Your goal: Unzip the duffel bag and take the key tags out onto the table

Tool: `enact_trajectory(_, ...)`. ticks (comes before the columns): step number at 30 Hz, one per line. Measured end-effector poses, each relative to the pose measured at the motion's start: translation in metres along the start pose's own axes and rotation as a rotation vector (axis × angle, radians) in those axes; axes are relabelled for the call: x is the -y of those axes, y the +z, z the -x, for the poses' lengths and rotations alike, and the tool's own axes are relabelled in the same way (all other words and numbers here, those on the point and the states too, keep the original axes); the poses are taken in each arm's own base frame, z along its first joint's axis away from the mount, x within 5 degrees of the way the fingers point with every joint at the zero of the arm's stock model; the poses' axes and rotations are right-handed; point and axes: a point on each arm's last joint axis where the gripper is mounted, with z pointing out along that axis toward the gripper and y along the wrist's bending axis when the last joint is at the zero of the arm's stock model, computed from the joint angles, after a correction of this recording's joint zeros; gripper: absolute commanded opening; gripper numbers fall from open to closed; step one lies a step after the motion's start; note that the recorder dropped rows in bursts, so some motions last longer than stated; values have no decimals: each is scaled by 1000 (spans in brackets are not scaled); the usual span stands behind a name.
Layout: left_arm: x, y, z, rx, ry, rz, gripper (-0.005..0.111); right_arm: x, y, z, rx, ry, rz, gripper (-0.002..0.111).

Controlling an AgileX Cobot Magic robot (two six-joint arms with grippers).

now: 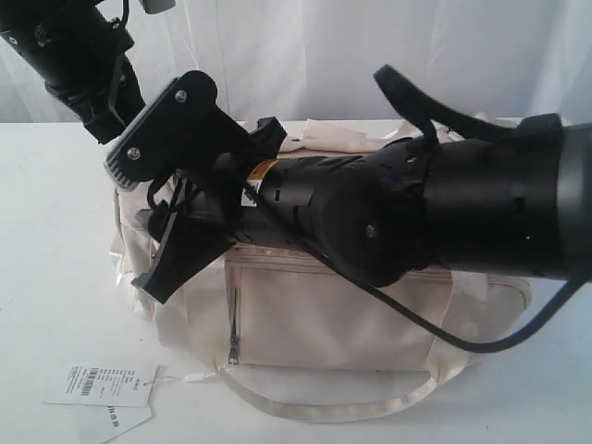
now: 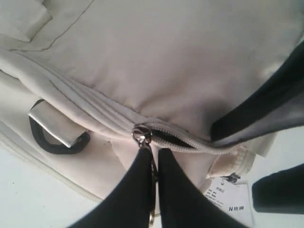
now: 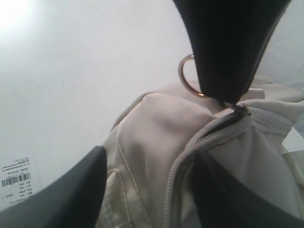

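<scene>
Cream duffel bag (image 1: 351, 324) is having its nine-o'clock zipper pull (image 2: 142, 136) pinched by closed left jaws for unzipping, while right jaws are gaping empty.

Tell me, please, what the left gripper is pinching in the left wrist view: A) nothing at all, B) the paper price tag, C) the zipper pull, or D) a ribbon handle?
C: the left gripper has its fingers pressed together right below the metal zipper pull on the duffel bag, with the pull's links caught between them.
</scene>
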Motion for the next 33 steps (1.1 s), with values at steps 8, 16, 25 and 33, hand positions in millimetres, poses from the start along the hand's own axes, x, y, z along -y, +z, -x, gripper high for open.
enact_trajectory(8, 0, 0, 0, 3, -2, -5, 0, 15, 4, -8, -18, 26, -39, 52)
enact_trajectory(16, 1, 0, 1, 7, 1, -8, 0, 19, 12, -19, -58, 34, -43, 51)
enact_trajectory(25, 1, 0, 1, 10, 6, -8, 0, 18, 16, -24, -75, 35, -37, 37)
enact_trajectory(33, 0, 4, 1, 2, 2, -19, 0, 18, 10, -19, -74, 35, -31, 19)
